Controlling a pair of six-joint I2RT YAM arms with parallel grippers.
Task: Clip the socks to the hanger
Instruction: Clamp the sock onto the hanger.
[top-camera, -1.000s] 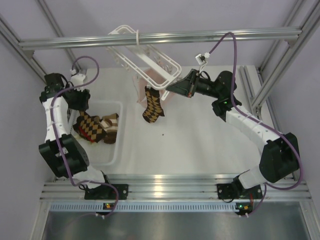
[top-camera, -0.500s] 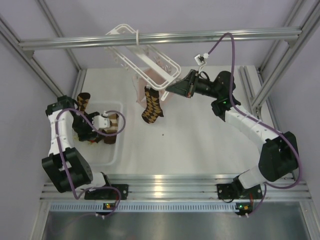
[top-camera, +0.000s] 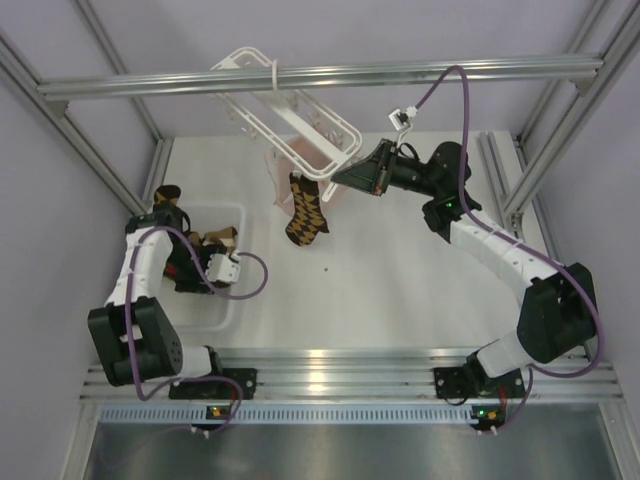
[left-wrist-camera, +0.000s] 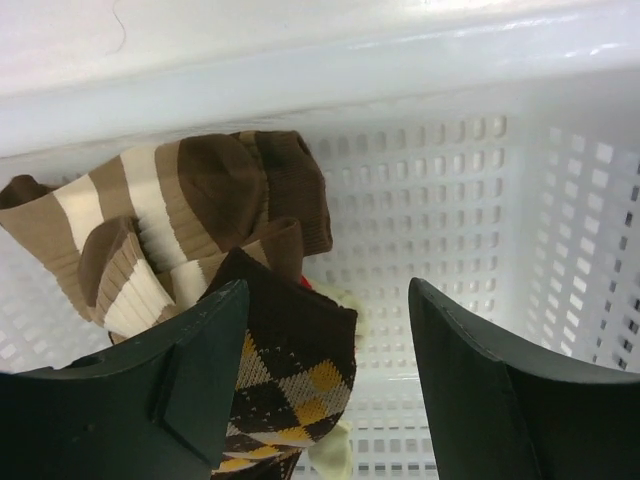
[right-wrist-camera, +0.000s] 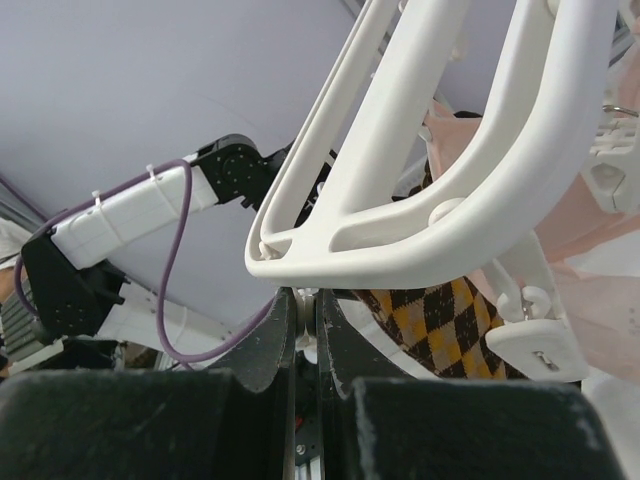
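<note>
The white hanger (top-camera: 290, 112) hangs tilted from the overhead bar. One argyle sock (top-camera: 305, 212) dangles from it. My right gripper (top-camera: 347, 177) is shut on a small white clip under the hanger rail (right-wrist-camera: 450, 200), right beside that argyle sock (right-wrist-camera: 440, 320); its fingertips (right-wrist-camera: 282, 312) pinch the clip. My left gripper (top-camera: 200, 262) reaches down into the white basket (top-camera: 232, 300), open. In the left wrist view another argyle sock (left-wrist-camera: 290, 370) lies between the fingers, against the left finger (left-wrist-camera: 200, 360); the right finger is clear of it.
Brown and cream striped socks (left-wrist-camera: 180, 215) are piled in the basket behind the argyle one. A further sock (top-camera: 165, 195) drapes over the basket's far rim. The perforated basket wall (left-wrist-camera: 480, 180) stands close ahead of the left gripper. Aluminium frame posts flank both sides.
The left arm has swung from the far left down into the basket, and its jaws have opened wider. The right arm and the hanging sock have stayed put.
</note>
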